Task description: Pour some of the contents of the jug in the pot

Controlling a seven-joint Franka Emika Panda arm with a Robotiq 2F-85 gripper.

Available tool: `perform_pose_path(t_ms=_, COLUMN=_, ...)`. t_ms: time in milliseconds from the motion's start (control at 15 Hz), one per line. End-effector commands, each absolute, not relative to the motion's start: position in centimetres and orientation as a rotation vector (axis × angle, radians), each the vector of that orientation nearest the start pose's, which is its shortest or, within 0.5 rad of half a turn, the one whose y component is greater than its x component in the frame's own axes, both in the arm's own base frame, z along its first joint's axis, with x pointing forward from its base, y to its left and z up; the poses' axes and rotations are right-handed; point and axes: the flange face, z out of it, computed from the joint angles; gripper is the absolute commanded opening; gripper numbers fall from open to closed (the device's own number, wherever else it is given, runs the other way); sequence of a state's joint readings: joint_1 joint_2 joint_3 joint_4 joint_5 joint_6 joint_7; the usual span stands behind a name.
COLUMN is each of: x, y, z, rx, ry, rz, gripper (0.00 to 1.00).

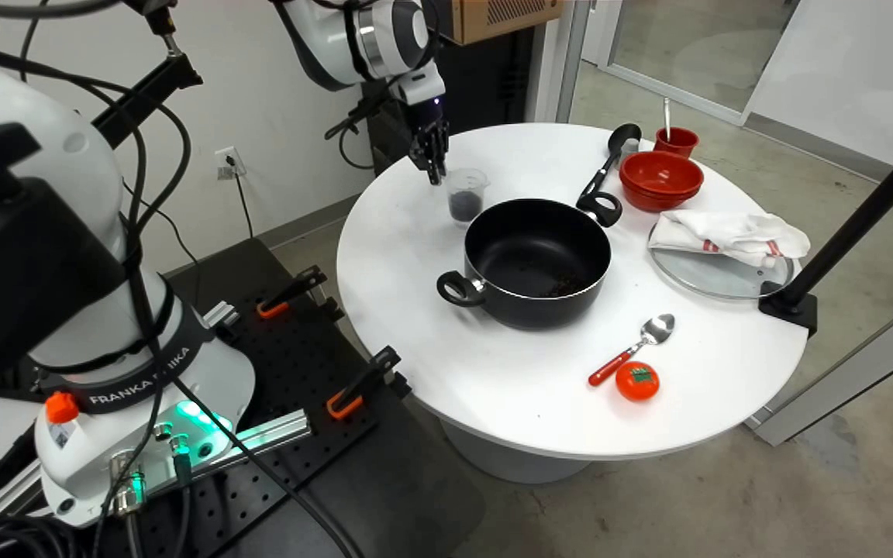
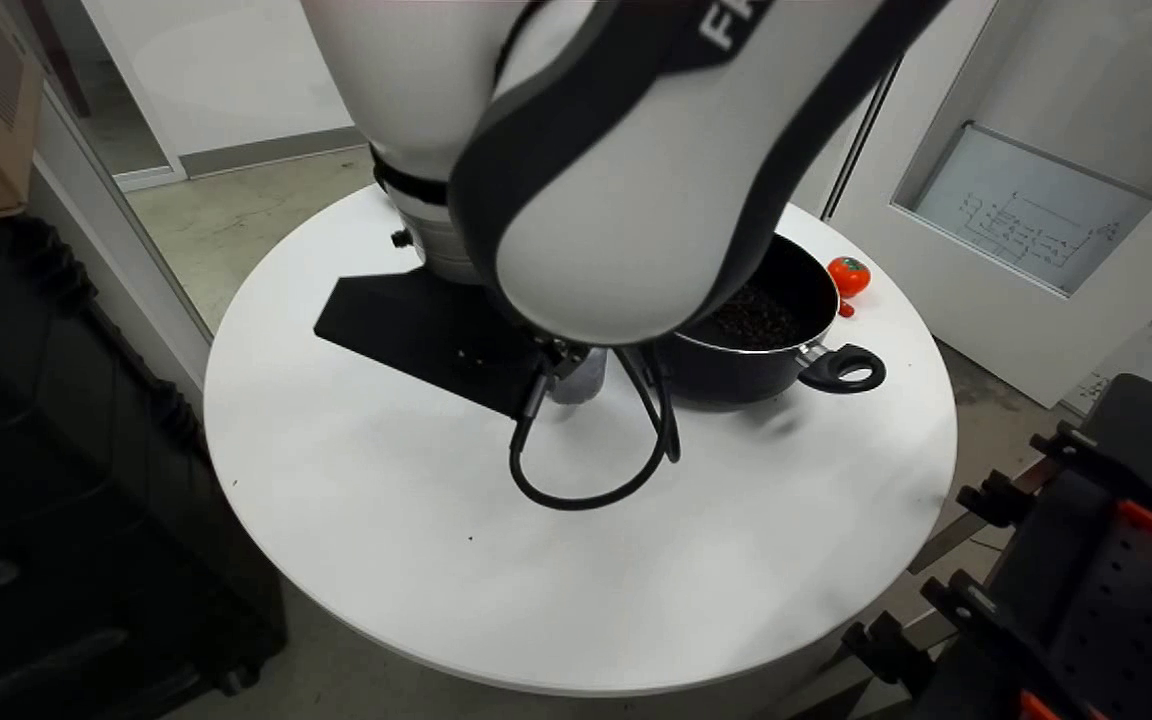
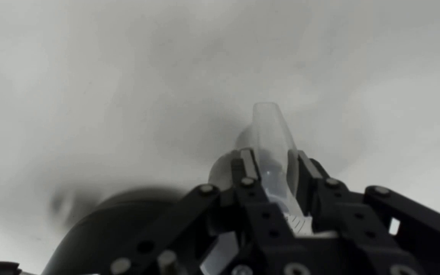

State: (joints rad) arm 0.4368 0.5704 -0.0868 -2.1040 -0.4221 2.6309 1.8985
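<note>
The jug (image 1: 465, 194) is a clear plastic measuring jug with dark contents. It stands upright beside the pot in an exterior view. The arm hides most of it in another exterior view (image 2: 581, 380). I cannot tell whether its base touches the table. The pot (image 1: 539, 310) is wide, round and black, with two side handles and some dark bits on its floor. It also shows in an exterior view (image 2: 726, 375) and at the lower left of the wrist view (image 3: 101, 236). My gripper (image 3: 273, 156) is shut on the jug's clear handle (image 3: 271, 141); it also shows in an exterior view (image 1: 436, 159).
A black ladle (image 1: 605, 167), a small grey cup (image 1: 629, 149), red bowls (image 1: 660, 182) and a red cup (image 1: 677, 142) stand behind the pot. A glass lid (image 1: 714, 285) bears a white cloth (image 1: 733, 232). A spoon (image 1: 625, 360) and tomato (image 1: 638, 381) lie in front. A black pole (image 1: 842, 225) rises at the edge.
</note>
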Motion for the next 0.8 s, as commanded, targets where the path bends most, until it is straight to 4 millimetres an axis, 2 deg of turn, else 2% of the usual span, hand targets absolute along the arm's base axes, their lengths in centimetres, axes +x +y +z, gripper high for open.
perform_pose_path(t_ms=0, x=54.9, y=21.0, z=18.3, rx=-2.735, ry=1.762, rz=-0.323, gripper=0.07)
perform_pose_path(t_ms=133, x=56.0, y=20.9, z=20.8, rx=-2.721, ry=1.747, rz=-0.326, gripper=0.07)
perform_pose_path(t_ms=333, x=57.8, y=19.9, z=23.6, rx=-2.709, ry=1.765, rz=-0.28, gripper=0.07)
perform_pose_path(t_ms=533, x=59.2, y=16.5, z=24.7, rx=-2.696, ry=1.894, rz=-0.169, gripper=0.07)
perform_pose_path(t_ms=733, x=59.4, y=12.1, z=24.1, rx=-2.66, ry=2.075, rz=-0.165, gripper=0.07)
